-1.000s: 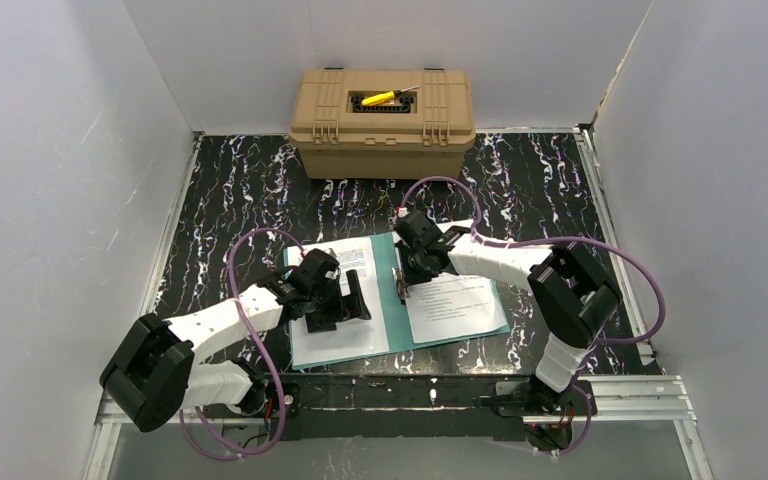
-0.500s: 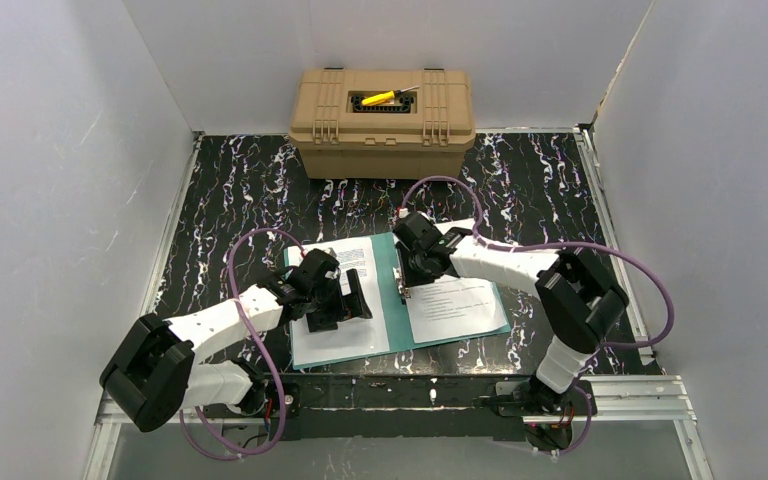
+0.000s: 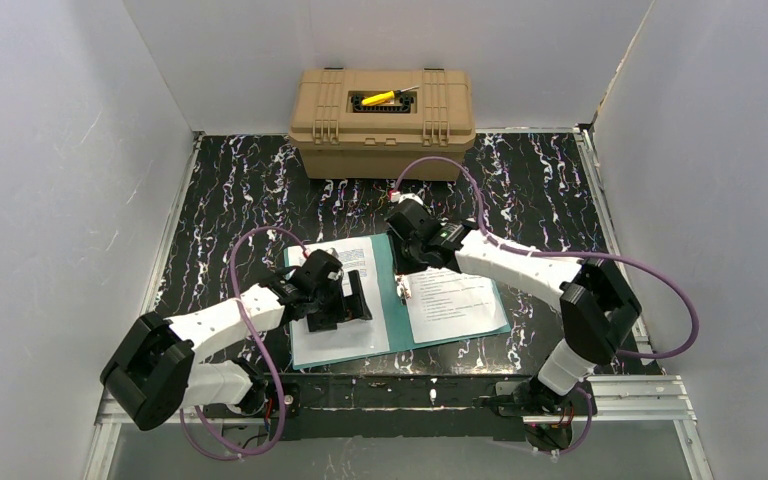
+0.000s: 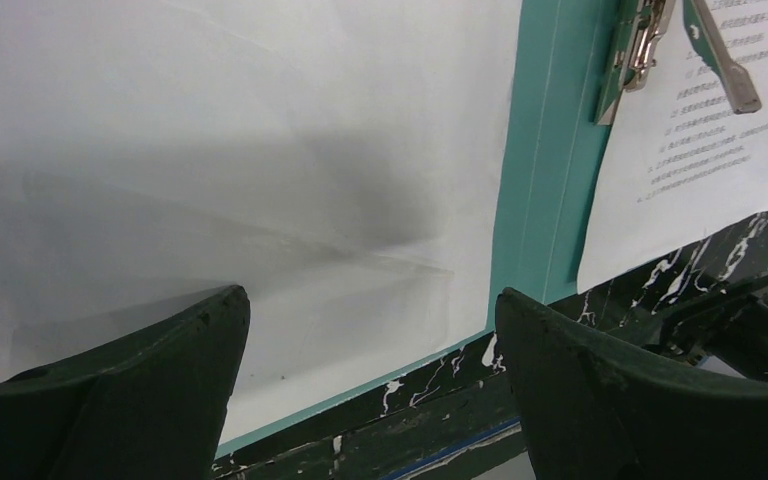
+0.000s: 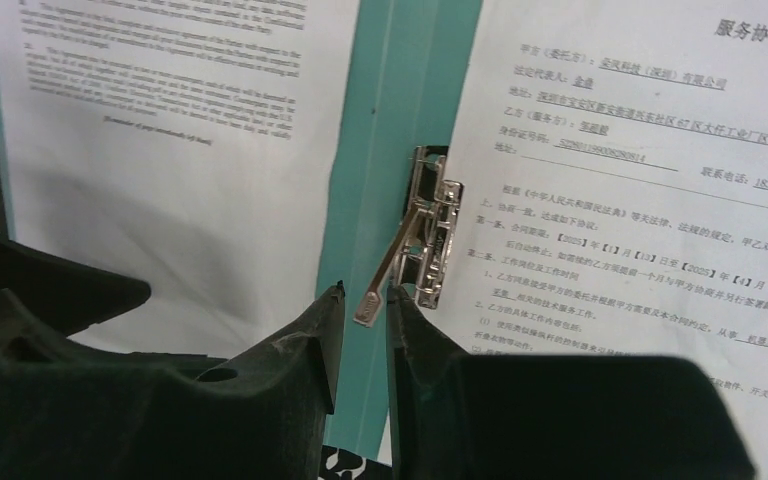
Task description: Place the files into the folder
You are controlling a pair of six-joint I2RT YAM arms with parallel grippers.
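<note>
1. A black marbled table, walled in white, is shown with a tan toolbox set at its back. The teal folder is laid open at the centre.
2. The files are seen on the folder. The left sheet is spread over the left leaf, and the right sheet over the right leaf, with its inner edge at the metal clip. Whether that edge is tucked under the clip cannot be told.
3. The left gripper is spread wide over the left sheet near the folder's near edge. Nothing is held.
4. The right gripper is poised at the spine with its jaws only narrowly parted. The tip of the raised clip lever is seen between them, but it is not pinched.
5. The lever could be knocked by the right gripper and snap down early. A sheet could then be clamped askew or missed altogether.
6. The left sheet could be creased or dragged off its leaf if it is scraped by the open fingers.
7. The folder itself could be shoved across the table, since it appears to be pinned by nothing.
</note>
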